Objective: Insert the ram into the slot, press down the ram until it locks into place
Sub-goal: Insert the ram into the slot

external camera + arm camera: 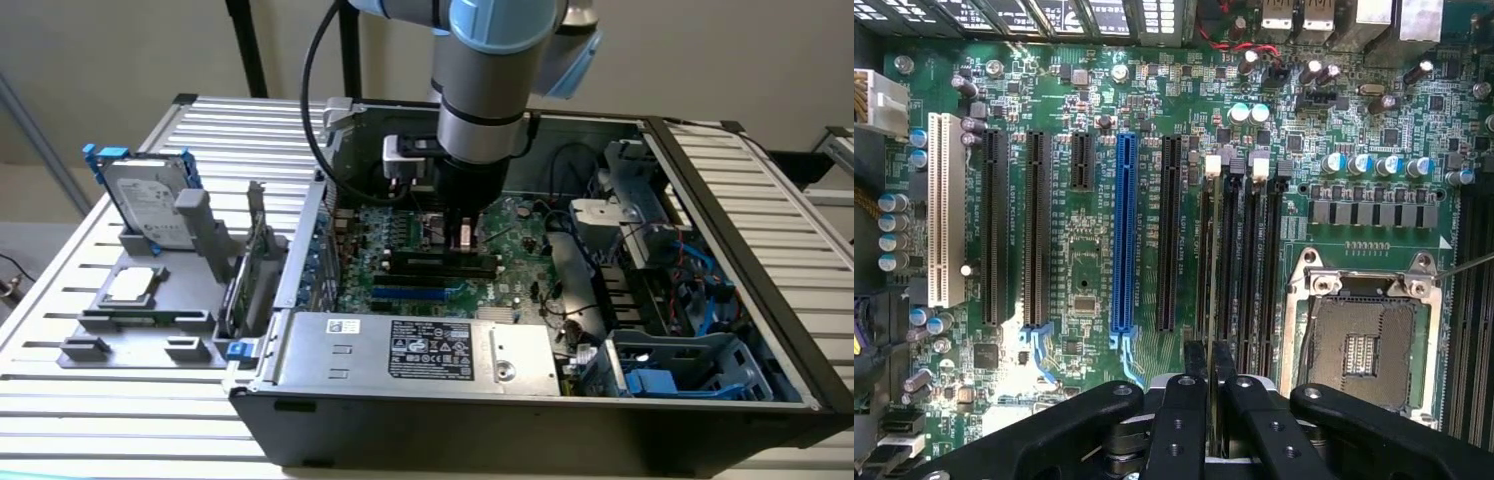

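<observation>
Jaws of the gripper (1209, 352) clamped on the ram (461, 236), held on edge low inside the open computer case (534, 428), over the slot (433, 267) among parallel black sockets, near the blue socket (1122, 235); contact with the slot impossible to tell.

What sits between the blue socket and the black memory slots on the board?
In the wrist view, one long black socket stands between the blue socket and the memory slots, parallel to both.
</observation>
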Tool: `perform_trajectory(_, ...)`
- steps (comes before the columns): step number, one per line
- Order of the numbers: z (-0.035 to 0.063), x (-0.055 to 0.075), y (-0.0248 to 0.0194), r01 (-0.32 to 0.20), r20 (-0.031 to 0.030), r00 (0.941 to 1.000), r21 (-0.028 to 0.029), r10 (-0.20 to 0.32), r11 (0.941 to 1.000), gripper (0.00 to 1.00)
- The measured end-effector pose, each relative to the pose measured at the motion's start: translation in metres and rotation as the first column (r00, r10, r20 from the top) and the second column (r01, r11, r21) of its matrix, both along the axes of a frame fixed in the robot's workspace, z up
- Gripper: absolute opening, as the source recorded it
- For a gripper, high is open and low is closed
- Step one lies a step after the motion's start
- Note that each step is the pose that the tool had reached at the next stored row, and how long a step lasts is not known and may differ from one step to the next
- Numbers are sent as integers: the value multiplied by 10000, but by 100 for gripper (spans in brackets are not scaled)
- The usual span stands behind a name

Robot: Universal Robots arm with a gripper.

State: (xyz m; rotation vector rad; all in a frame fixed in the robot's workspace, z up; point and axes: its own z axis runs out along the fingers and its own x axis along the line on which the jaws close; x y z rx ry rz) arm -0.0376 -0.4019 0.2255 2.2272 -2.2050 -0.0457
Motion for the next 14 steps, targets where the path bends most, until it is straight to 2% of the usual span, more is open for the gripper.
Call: perform_trajectory(14, -31, -11, 0, -3, 18, 10000, -3, 3, 10000, 14)
